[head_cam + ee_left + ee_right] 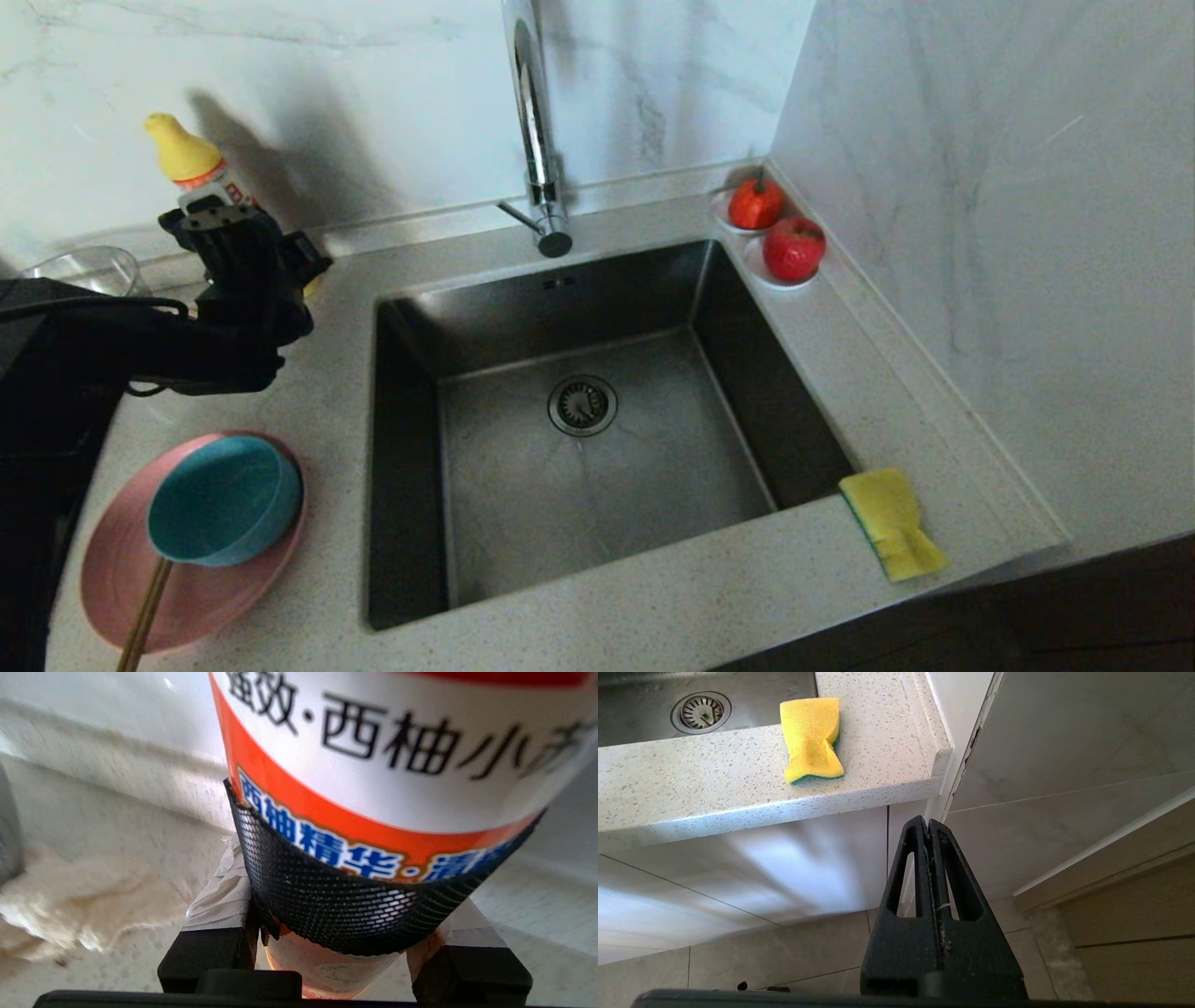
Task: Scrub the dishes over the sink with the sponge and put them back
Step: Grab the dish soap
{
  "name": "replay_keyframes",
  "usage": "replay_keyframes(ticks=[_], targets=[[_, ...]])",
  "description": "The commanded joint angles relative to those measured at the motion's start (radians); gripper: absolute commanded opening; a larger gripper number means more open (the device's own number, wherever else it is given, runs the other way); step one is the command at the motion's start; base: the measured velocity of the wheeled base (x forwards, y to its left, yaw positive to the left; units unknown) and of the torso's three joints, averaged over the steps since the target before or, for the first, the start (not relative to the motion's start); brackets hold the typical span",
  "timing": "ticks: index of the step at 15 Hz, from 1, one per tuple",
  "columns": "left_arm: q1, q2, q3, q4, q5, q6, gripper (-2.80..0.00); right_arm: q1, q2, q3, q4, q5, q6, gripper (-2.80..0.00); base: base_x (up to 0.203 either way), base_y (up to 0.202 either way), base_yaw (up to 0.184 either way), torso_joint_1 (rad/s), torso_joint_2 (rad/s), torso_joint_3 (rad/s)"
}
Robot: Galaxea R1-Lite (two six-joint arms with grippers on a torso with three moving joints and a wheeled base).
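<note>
Left of the steel sink (653, 485), a teal bowl (224, 499) sits on a pink plate (121, 579), and brown chopsticks (145, 616) stick out from under the bowl. The yellow sponge (893, 523) (811, 737) lies on the counter at the sink's front right corner. My left gripper (238, 247) (345, 896) is at the back left of the counter, shut on a detergent bottle (182, 149) (397, 765) with a yellow cap and a black mesh band. My right gripper (928, 823) hangs shut and empty below the counter's edge.
A tall chrome tap (534, 121) rises behind the sink, and a round drain strainer (583, 405) sits in the basin floor. Two saucers with red fruit (794, 248) stand at the back right corner. A clear glass jug (89, 269) and an off-white rag (70, 905) are near the bottle.
</note>
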Motion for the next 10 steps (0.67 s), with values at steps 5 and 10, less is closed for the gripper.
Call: replay_keyframes(ticks=[5,10], targets=[[-0.004,-0.214,0.108,0.006,0.001,0.000,-2.80,0.000,0.000,0.000,-0.001,0.000,0.000,-2.80,0.000,0.000,0.000,0.000,0.00,0.000],[-0.025,-0.392,0.220,0.039,0.001,0.005,-2.80,0.000,0.000,0.000,-0.001,0.000,0.000,-2.80,0.000,0.000,0.000,0.000,0.00,0.000]])
